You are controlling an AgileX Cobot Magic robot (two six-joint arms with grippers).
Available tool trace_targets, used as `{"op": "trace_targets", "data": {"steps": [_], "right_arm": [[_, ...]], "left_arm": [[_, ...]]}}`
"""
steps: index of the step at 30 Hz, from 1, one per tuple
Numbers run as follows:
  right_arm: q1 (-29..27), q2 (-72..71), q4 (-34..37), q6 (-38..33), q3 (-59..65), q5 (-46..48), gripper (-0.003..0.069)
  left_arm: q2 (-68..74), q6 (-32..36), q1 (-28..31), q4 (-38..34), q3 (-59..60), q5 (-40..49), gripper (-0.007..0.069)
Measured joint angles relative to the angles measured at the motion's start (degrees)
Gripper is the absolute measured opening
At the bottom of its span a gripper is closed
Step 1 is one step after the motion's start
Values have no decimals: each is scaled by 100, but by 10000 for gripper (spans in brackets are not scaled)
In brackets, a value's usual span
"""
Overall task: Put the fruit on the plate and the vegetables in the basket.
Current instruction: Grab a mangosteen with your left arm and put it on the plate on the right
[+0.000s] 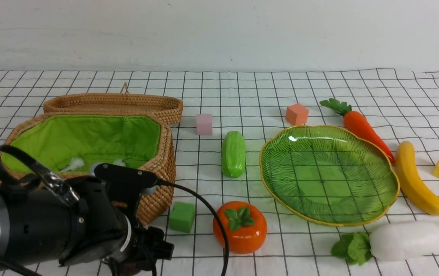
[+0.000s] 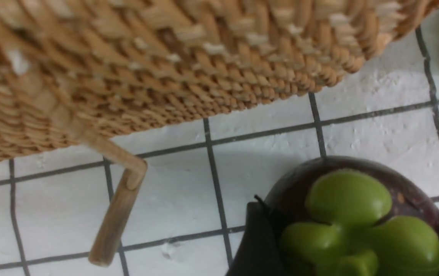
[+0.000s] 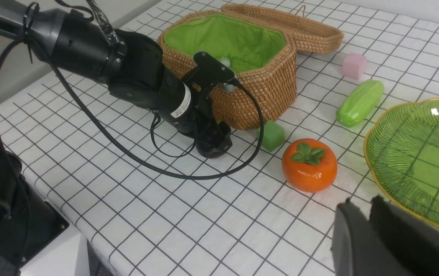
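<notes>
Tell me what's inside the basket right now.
Inside the basket: green lining and two small white tufts, nothing else visible. The left arm and near wall hide part of its floor.

The plate (image 1: 326, 176) is ribbed green, the persimmon (image 1: 239, 228) orange, the cloth (image 1: 242, 92) white, black-gridded.

The mangosteen (image 2: 342, 199) is cut off by the left wrist view's edge and hidden by the arm (image 1: 31, 226) from the front; it is between the left gripper's fingers.
</notes>
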Motion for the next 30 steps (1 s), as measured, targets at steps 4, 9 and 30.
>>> {"op": "trace_targets", "data": {"steps": [4, 9, 30], "right_arm": [[0, 0, 0, -2, 0, 6, 91], [0, 0, 0, -2, 0, 17, 91], [0, 10, -1321, 1272, 0, -632, 102]], "left_arm": [[-119, -6, -11, -89, 0, 212, 540], [-1090, 452, -11, -706, 17, 897, 540], [946, 10566, -218, -8514, -3502, 251, 540]]}}
